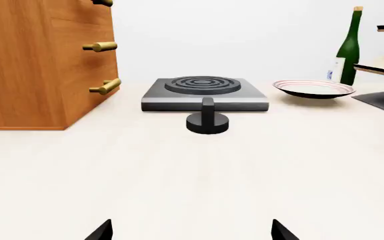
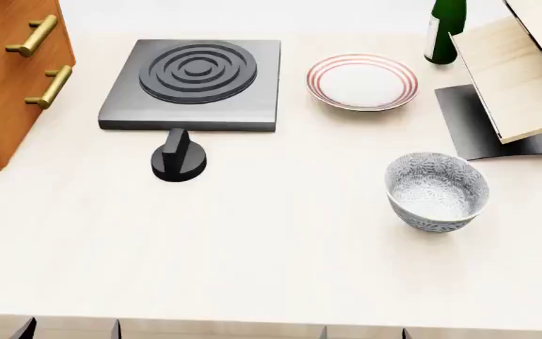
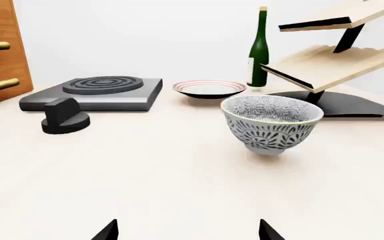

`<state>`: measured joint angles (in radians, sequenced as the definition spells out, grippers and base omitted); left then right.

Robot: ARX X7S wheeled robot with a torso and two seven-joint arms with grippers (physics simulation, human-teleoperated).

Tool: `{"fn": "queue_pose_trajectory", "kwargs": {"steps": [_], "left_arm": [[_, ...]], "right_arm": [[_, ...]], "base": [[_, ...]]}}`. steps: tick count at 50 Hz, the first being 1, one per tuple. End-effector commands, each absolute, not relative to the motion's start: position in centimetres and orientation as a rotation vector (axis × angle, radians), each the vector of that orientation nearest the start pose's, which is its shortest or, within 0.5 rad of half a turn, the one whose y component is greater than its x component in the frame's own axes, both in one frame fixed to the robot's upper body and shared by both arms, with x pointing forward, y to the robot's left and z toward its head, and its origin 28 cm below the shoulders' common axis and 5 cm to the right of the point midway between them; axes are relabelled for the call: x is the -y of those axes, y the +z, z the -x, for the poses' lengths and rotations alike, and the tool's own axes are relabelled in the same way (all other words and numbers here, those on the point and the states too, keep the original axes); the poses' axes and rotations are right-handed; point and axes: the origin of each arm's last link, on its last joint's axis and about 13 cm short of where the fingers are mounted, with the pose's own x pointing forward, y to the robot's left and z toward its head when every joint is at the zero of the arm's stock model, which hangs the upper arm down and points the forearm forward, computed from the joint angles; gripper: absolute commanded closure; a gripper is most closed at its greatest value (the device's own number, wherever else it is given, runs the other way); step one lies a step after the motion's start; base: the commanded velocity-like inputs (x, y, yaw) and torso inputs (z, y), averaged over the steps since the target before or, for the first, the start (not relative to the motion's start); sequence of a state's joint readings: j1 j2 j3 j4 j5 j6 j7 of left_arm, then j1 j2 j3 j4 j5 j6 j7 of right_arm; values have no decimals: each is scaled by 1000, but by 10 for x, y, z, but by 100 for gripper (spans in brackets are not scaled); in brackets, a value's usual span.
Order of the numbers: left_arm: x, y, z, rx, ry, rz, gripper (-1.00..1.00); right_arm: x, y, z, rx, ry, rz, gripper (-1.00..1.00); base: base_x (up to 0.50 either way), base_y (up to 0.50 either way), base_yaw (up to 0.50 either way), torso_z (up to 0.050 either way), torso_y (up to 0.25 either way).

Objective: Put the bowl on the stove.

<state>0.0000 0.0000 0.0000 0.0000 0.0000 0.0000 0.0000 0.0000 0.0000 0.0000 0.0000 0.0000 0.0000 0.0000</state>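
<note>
Pale countertop (image 2: 271,261) carries bowl (image 2: 437,191), stove (image 2: 194,85), and wooden cabinet (image 2: 8,78).

bright, even light; soft shadows; sharp renders.

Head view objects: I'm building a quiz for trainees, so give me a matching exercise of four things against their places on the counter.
Things:
1. bowl
2. stove
3. plate
4. knob

Places:
A. between the stove and the green bottle
B. just in front of the stove
C. beside the wooden drawers
D. alone, in front of the shelf rack

Pairs: 1-D, 2-C, 3-A, 4-B
</note>
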Motion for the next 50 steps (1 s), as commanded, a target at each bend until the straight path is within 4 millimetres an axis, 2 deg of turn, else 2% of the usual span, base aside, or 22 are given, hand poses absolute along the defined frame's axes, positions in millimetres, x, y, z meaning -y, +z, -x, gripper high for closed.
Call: {"fn": "queue_pose_trajectory", "kwargs": {"steps": [1,16,17,18,21,36,42,44,46,47,48,49,50], "left_arm": [[-206,13,-211,3,3,1,-100],[-206,12,-212,-9,-4,3,-100],[-211,64,-222,187,17,243,-100],[-206,13,-212,2,4,1,-100],[-204,9,-211,-5,-27,-26,-100],[-205,8,-213,-29,-21,-6,-100],[-208,28,-215,6,2,63,-100],[-213,43,-220,48,27,86,-100],[-217,60,-224,96,17,119,-100],[-222,80,-227,143,35,158,-100],[-224,87,-228,149,33,195,-100],[-232,108,-229,215,44,217,-100],[-236,119,-229,273,39,201,-100]], "right_arm": [[97,13,-211,-9,7,-9,-100],[96,13,-211,-11,34,-38,-100],[95,79,-226,-92,132,-248,-100],[96,13,-211,-10,36,-39,-100],[96,-1,-213,-38,33,-23,-100],[96,4,-214,-36,19,-28,-100],[100,30,-218,0,6,-63,-100],[106,52,-222,55,9,-72,-100],[112,71,-224,94,18,-73,-100],[120,91,-224,136,26,-72,-100],[123,97,-224,142,25,-67,-100],[132,116,-222,181,37,-55,-100],[138,124,-220,188,39,-42,-100]], "base": [[0,0,0,0,0],[0,0,0,0,0],[0,0,0,0,0],[0,0,0,0,0],[0,0,0,0,0],[0,0,0,0,0],[0,0,0,0,0],[0,0,0,0,0],[0,0,0,0,0],[0,0,0,0,0],[0,0,0,0,0],[0,0,0,0,0],[0,0,0,0,0]]}}
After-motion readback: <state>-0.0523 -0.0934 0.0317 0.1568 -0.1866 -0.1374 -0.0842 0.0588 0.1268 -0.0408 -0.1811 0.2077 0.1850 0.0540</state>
